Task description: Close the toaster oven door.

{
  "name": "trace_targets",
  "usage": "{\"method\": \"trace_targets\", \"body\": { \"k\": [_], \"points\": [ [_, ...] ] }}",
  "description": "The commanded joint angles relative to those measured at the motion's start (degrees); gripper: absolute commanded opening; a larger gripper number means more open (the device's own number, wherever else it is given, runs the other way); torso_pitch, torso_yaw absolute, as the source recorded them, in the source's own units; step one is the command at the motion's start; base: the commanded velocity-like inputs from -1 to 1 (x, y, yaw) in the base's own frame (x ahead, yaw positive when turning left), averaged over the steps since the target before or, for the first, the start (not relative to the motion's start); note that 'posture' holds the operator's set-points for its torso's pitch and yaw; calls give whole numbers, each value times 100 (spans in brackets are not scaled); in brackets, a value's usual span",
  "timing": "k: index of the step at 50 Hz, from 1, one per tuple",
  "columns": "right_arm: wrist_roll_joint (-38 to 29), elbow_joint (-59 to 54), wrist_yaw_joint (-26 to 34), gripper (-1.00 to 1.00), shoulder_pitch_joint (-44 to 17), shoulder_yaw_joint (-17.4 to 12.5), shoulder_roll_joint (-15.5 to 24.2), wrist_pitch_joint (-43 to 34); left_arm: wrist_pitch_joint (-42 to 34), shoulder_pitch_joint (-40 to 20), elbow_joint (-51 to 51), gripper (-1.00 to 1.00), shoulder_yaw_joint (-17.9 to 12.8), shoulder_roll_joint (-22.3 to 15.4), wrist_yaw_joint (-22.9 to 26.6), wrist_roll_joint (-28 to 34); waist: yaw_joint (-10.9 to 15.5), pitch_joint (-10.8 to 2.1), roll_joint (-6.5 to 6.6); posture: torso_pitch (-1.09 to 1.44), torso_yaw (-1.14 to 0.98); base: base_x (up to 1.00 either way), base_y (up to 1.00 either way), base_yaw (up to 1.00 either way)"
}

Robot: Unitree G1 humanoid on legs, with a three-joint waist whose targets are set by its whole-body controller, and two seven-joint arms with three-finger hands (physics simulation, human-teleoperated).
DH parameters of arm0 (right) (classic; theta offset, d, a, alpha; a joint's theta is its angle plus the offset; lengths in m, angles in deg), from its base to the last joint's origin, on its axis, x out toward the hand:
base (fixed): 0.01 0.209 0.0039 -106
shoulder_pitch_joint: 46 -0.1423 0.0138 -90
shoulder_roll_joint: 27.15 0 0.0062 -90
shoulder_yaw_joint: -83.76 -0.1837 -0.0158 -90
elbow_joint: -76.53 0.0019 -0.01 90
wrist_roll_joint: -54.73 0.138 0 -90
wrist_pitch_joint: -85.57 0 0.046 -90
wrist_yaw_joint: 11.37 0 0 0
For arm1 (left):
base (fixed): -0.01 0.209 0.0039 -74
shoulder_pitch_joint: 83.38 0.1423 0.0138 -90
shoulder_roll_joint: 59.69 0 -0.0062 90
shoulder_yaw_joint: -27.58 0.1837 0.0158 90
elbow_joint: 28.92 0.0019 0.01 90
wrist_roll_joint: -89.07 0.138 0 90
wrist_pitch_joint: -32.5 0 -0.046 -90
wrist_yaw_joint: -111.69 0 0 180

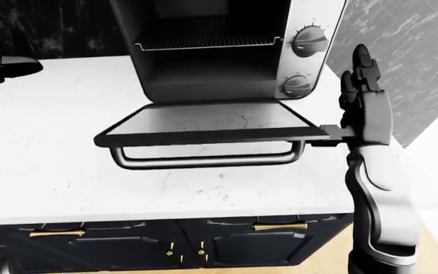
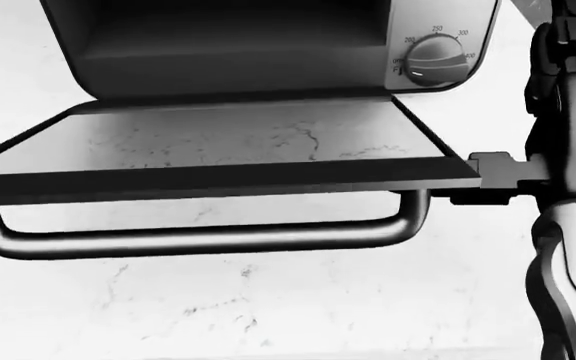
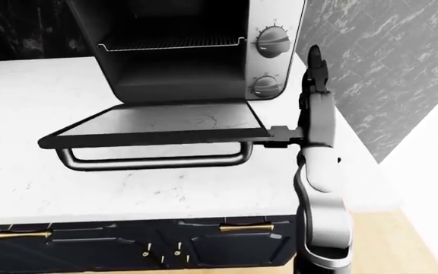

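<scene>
The toaster oven (image 1: 204,68) stands on a white marble counter (image 1: 51,171) with its cavity open. Its glass door (image 1: 204,123) is held about level, off the counter, and the bar handle (image 1: 204,160) hangs below its free edge. My right hand (image 1: 348,103) is at the door's right corner. The thumb (image 2: 493,176) presses up against that corner from below. The other fingers (image 1: 359,63) point straight up beside the oven's knobs (image 1: 309,40), so the hand is open. My left hand does not show.
Dark cabinet fronts with brass pulls (image 1: 280,226) run under the counter. A grey marble wall (image 1: 402,45) rises to the right of the oven. A dark shape (image 1: 2,65) that I cannot identify lies on the counter at the left edge.
</scene>
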Motion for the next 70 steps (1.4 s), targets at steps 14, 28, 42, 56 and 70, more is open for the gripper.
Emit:
{"method": "trace_targets", "body": {
  "k": [14, 28, 42, 56, 70],
  "points": [
    [-88, -282, -678, 100, -805, 20, 116, 551, 148, -166, -147, 100, -105, -160, -20, -9, 0, -147, 28, 0, 0, 0, 0, 0],
    [6, -1252, -1049, 100, -1923, 37, 375, 706, 157, -126, -163, 100, -115, -142, -38, -20, 28, -141, 22, 0, 0, 0, 0, 0],
    [19, -2643, -1340, 100, -2897, 114, 525, 1285, 171, -47, -238, 100, -121, -56, -28, 23, 61, -149, -16, 0, 0, 0, 0, 0],
    [87, -4071, -1533, 100, -3773, 134, 704, 1892, 235, 148, -480, 100, -109, 186, -30, 156, 81, -153, -39, 0, 0, 0, 0, 0],
    [110, -5171, -1667, 100, -4628, 162, 819, 2286, -136, 628, -1235, 100, -79, 740, -102, 491, 79, -159, -43, 0, 0, 0, 0, 0]
  ]
}}
